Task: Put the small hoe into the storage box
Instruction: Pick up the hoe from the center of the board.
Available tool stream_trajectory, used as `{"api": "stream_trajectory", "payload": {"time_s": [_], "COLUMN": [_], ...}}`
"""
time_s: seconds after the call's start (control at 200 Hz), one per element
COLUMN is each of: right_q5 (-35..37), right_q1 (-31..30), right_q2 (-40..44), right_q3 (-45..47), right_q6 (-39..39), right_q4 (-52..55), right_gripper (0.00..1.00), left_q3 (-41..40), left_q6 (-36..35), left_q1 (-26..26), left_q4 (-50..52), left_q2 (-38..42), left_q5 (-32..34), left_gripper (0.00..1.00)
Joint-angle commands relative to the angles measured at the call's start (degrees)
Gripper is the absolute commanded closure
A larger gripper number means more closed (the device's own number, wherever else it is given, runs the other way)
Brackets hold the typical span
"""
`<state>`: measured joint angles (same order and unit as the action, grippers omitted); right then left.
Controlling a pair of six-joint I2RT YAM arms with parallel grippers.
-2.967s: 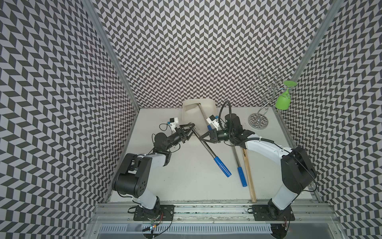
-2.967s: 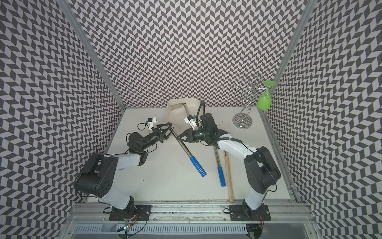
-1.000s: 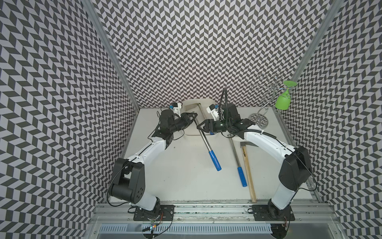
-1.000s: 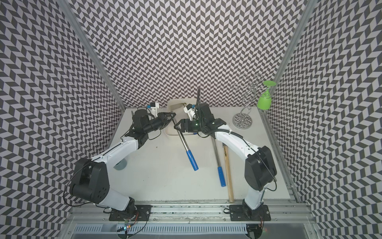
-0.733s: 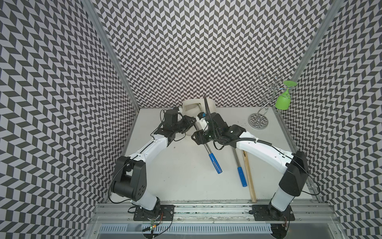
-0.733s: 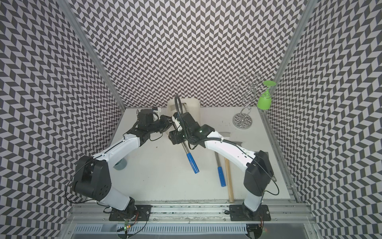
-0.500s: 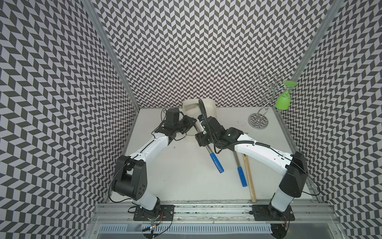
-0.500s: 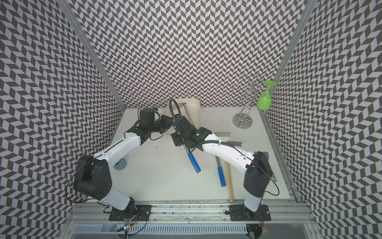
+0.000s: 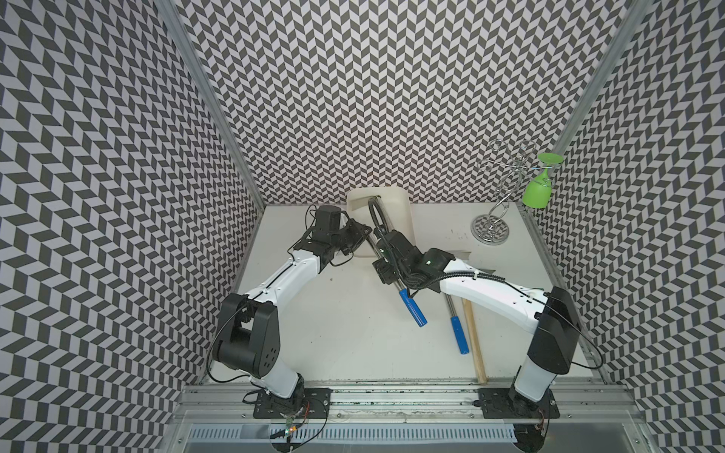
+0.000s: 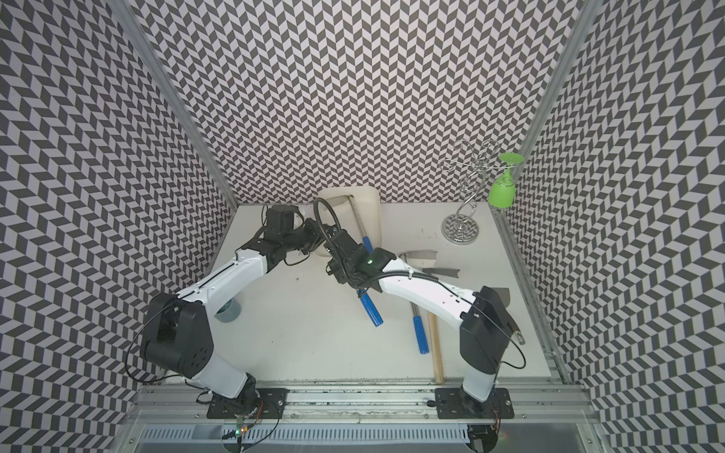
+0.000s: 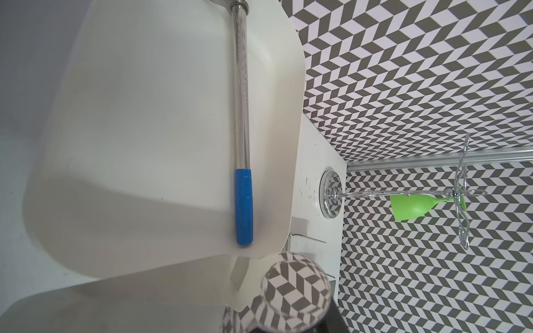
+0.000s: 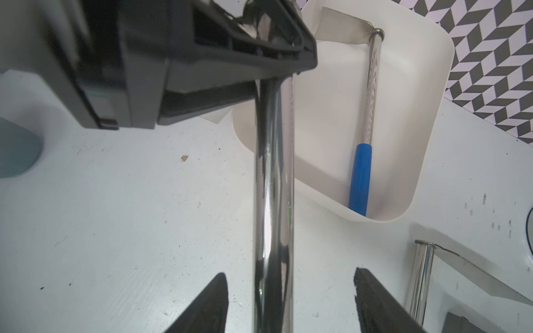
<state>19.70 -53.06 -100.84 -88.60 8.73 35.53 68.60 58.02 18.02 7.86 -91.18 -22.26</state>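
The storage box (image 9: 404, 219) (image 10: 374, 223) (image 11: 144, 115) (image 12: 427, 144) stands at the back middle with one blue-handled tool (image 11: 243, 207) (image 12: 360, 178) lying in it. The small hoe (image 9: 412, 313) (image 10: 370, 310) (image 12: 274, 201) is a chrome shaft with a blue handle slanting from the box's front left corner toward the front. My left gripper (image 9: 363, 233) (image 10: 314, 235) (image 12: 268, 75) is shut on the shaft's upper end, and the hoe's head is hidden. My right gripper (image 9: 381, 263) (image 10: 333, 266) (image 12: 290, 276) stands open astride the shaft, with a gap on each side.
Another blue-handled tool (image 9: 457, 333) and a wooden-handled tool (image 9: 476, 345) lie at the front right, their steel blades (image 10: 419, 255) behind the right arm. A wire rack (image 9: 490, 231) with a green glass (image 9: 537, 192) stands at the back right. A grey-blue cup stands by the left arm.
My right gripper has turned and opened astride the hoe's shaft. The left gripper has closed on the shaft, and the blue handle has hardly moved.
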Motion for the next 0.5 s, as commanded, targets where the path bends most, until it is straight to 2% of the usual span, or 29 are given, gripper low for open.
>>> {"api": "stream_trajectory", "payload": {"time_s": [0.0,0.361,0.441,0.491], "right_q5": [0.6,5.1,6.4,6.7], "right_q1": [-1.0,-1.6,-1.6,-1.5], "right_q2": [-0.7,-2.0,-2.3,-2.2], "right_q3": [0.0,1.7,2.1,2.2], "right_q6": [-1.4,-1.7,-1.9,-2.1], "right_q4": [-1.8,-1.6,-1.7,-1.9], "right_gripper": [0.31,0.35,0.42,0.50], "left_q3": [3.4,4.9,5.1,5.1], "left_q6": [0.9,1.8,2.0,1.9], "left_q1": [0.3,0.3,0.3,0.3], "left_q4": [-1.1,-0.8,-0.3,-0.2], "left_q2": [-0.3,-0.9,-0.7,-0.6], "left_q5": [-0.5,-2.0,-2.6,-2.9], "left_gripper": [1.00,1.00,1.00,1.00]}}
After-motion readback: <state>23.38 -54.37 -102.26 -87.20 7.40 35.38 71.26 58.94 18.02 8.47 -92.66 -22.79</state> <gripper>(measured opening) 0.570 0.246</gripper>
